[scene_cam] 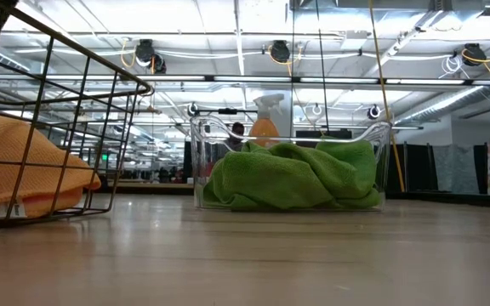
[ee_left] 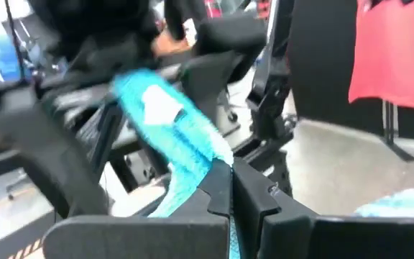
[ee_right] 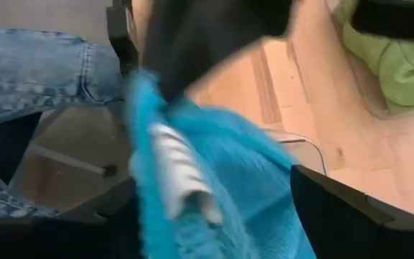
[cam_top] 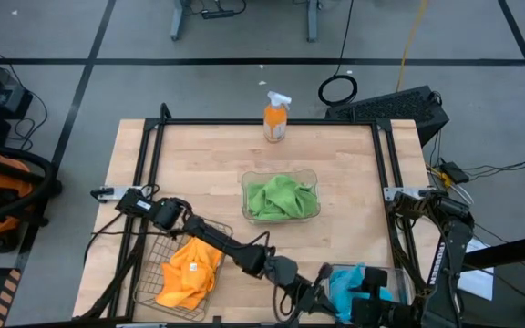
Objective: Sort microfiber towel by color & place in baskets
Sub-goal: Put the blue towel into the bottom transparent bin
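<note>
The blue towel hung at the table's near edge, pinched between the left gripper's fingers, which were clamped together on it. The right gripper sat just beside it with its fingers apart, the cloth bunched against them in the right wrist view. Left of them, orange towels lay in the wire basket. Farther back, green towels filled a clear basket, with a spray bottle at the far edge.

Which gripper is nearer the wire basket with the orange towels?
Left. The left gripper, shut on the blue towel, sits right of the wire basket; the right gripper is beyond it, farther right.
</note>
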Available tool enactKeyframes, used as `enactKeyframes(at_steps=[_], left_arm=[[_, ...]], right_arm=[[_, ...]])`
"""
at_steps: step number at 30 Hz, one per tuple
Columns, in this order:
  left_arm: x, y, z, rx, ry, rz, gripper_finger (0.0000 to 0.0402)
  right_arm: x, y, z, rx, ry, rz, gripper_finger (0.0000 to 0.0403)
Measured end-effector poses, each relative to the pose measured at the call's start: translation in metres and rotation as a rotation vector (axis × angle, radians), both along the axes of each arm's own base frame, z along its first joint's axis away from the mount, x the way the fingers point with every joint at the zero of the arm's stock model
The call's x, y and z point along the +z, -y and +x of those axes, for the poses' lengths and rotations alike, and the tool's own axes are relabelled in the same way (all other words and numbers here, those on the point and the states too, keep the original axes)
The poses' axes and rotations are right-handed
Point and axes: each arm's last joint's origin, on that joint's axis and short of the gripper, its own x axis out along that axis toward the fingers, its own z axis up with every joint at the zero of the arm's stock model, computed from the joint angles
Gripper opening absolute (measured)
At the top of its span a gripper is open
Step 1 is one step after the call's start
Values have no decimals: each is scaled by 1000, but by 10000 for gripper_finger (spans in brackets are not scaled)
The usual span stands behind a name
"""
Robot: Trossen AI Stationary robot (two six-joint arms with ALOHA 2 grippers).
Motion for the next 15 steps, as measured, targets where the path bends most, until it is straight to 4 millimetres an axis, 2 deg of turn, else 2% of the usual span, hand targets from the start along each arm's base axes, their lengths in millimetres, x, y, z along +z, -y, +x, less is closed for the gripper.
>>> enactKeyframes(at_steps=[4, 8, 15], left_arm=[[-1, -4, 2, -33, -14, 5, 0], [1, 4, -2, -113, 9, -4, 0], [6, 16, -9, -151, 59, -24, 0]], right_arm=[[0, 0, 0, -15, 3, 6, 285], [-1, 1, 1, -26, 9, 8, 285], [-16, 2, 5, -48, 8, -3, 285]])
